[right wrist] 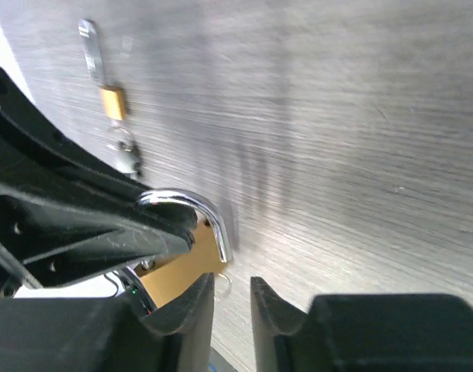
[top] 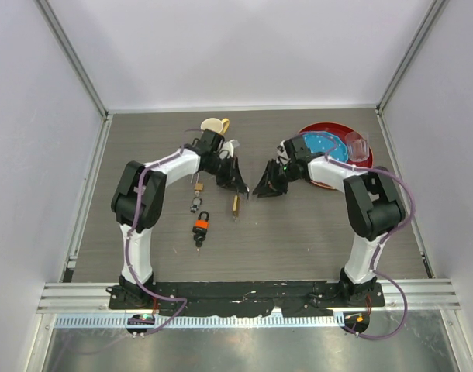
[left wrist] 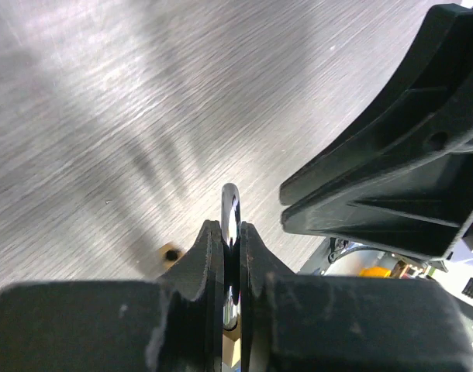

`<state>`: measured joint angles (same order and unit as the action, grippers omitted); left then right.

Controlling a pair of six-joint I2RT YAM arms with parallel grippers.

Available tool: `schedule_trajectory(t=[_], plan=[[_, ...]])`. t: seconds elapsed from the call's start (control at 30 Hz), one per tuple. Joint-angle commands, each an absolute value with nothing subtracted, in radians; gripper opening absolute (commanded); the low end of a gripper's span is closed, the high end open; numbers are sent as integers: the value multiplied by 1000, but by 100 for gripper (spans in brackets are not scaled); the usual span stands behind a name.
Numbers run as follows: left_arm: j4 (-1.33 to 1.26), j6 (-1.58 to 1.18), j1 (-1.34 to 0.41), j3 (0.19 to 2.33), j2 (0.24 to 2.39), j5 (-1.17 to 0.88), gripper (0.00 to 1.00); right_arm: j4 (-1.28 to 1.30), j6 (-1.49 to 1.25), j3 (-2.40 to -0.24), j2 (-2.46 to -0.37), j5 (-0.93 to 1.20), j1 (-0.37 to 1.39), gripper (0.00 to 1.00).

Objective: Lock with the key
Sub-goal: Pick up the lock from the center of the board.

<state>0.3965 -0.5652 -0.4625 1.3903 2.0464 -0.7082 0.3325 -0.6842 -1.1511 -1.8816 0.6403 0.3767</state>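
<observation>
Left claw (left wrist: pixel 229 232) clamped tight on the steel shackle (left wrist: pixel 229 200) of a brass padlock (right wrist: pixel 178 265). The lock body sits under the fingers around mid table (top: pixel 298 240); can't tell if it rests on the surface. Right claw (right wrist: pixel 233 293) is just beside it, tips toward the lock, jaws narrowly parted, nothing visibly between them. The two claws are almost touching.

Left of the held lock, lying on the table: small brass padlock (top: pixel 198 186), keys (top: pixel 195 205), orange padlock (top: pixel 201 226) nearer the arm bases. Far right: red plate (top: pixel 310 130), with a clear cup (top: pixel 358 146) at its edge. Beige cup (top: pixel 215 124) sits behind the left arm.
</observation>
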Motion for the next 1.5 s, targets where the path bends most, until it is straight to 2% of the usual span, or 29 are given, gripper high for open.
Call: schedule_trajectory(t=[0.0, 0.03, 0.1, 0.13, 0.23, 0.47, 0.7, 0.83, 1.17, 1.2, 1.27, 1.3, 1.4, 1.47], plan=[[583, -476, -425, 1548, 1907, -774, 0, 411, -620, -1223, -1725, 632, 339, 36], [598, -469, -419, 1578, 1899, -790, 0, 414, -618, -1223, -1706, 650, 330, 44], [639, -448, -407, 1617, 1875, -824, 0, 414, -615, -1223, -1649, 669, 308, 52], [658, -437, -405, 1632, 1867, -830, 0, 414, -608, -1224, -1631, 676, 304, 61], [724, -394, -403, 1692, 1842, -895, 0, 414, -586, -1241, -1574, 724, 296, 72], [822, -337, -403, 1801, 1798, -1070, 0, 318, -555, -1264, -1531, 899, 296, 75], [770, -390, -405, 1778, 1741, -1192, 0, 38, -745, -1241, -1513, 1064, 298, 75], [664, -474, -406, 1723, 1700, -1213, 0, -139, -876, -1220, -1506, 1123, 305, 67], [560, -549, -410, 1661, 1658, -1204, 0, -170, -907, -1232, -1494, 1155, 390, 52], [557, -551, -411, 1661, 1657, -1203, 0, -172, -908, -1227, -1493, 1152, 391, 43], [539, -560, -411, 1657, 1655, -1206, 0, -186, -917, -1217, -1488, 1154, 393, 35], [528, -571, -411, 1651, 1655, -1207, 0, -199, -931, -1210, -1488, 1163, 393, 24], [517, -578, -411, 1654, 1658, -1207, 0, -204, -939, -1201, -1483, 1160, 391, 2], [514, -578, -411, 1652, 1658, -1206, 0, -216, -948, -1193, -1480, 1161, 391, 2]])
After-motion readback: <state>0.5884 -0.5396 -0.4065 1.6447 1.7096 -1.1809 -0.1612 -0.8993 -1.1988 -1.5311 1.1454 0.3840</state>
